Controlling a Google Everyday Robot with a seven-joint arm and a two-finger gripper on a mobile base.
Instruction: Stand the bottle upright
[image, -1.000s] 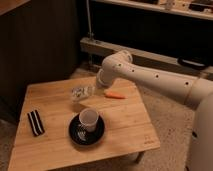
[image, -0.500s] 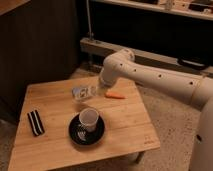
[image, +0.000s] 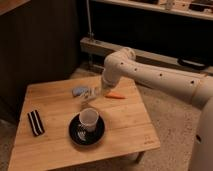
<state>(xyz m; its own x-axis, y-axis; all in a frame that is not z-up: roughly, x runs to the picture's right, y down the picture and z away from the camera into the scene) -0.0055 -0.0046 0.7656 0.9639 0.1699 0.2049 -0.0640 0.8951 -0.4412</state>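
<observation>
The bottle (image: 81, 92) is a small pale thing. It is held up over the middle of the wooden table (image: 125, 125), just behind the cup. My gripper (image: 102, 87) reaches down from the white arm (image: 150, 75) at the bottle's right end and is shut on it. The fingers cover that end of the bottle.
A white cup (image: 88, 119) stands on a black plate (image: 75, 134) in front of the gripper. A black bar with white stripes (image: 35, 122) lies near the left edge. A small orange piece (image: 115, 96) lies right of the gripper. Dark shelving stands behind the table.
The arm's elbow has risen a little. The gripper and the bottle have moved a little to the right above the table.
</observation>
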